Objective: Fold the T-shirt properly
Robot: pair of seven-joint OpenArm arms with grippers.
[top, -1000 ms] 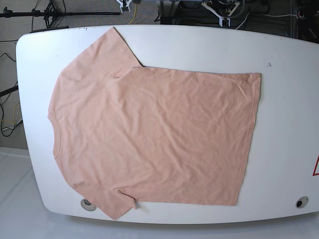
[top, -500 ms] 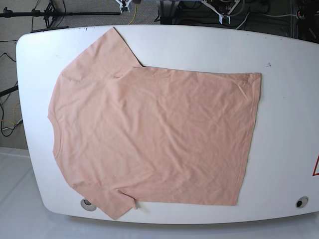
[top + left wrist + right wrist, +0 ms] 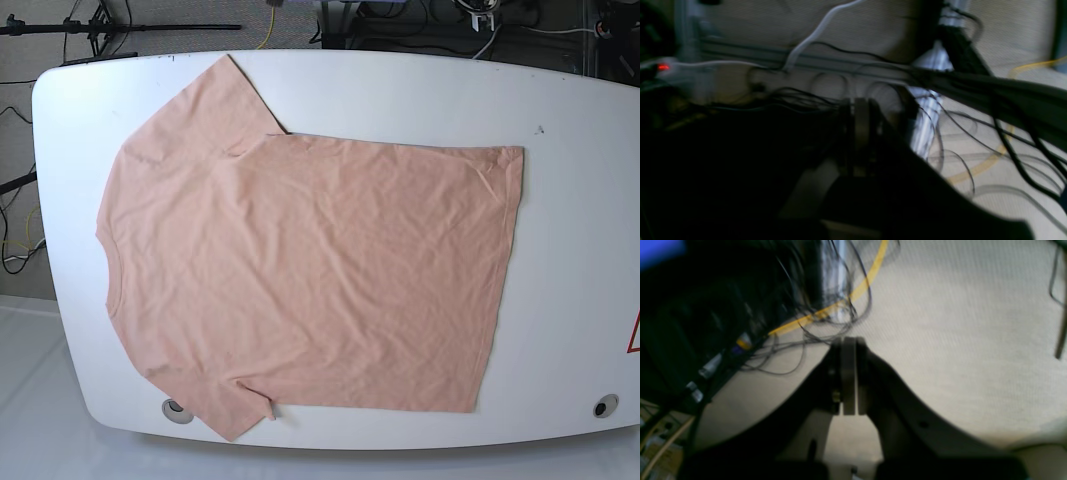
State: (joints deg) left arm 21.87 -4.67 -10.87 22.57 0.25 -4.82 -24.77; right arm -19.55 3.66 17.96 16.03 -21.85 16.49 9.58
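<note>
The salmon-pink T-shirt (image 3: 310, 270) lies spread flat on the white table (image 3: 570, 200), neck to the left and hem to the right, with both sleeves out. No smiley print shows on the side facing up. Neither gripper shows over the table in the base view. In the left wrist view my left gripper (image 3: 858, 103) is shut and empty, hanging over floor cables. In the right wrist view my right gripper (image 3: 848, 340) is shut and empty, over beige carpet. The shirt is out of both wrist views.
Black cables and a yellow cable (image 3: 826, 311) lie on the carpet behind the table. Stands (image 3: 100, 25) are at the back left. Round holes sit at the table's front left (image 3: 175, 408) and front right (image 3: 604, 406).
The white gripper parts at the top edge of the base view have pulled back, one of them out of sight. The shirt has not moved.
</note>
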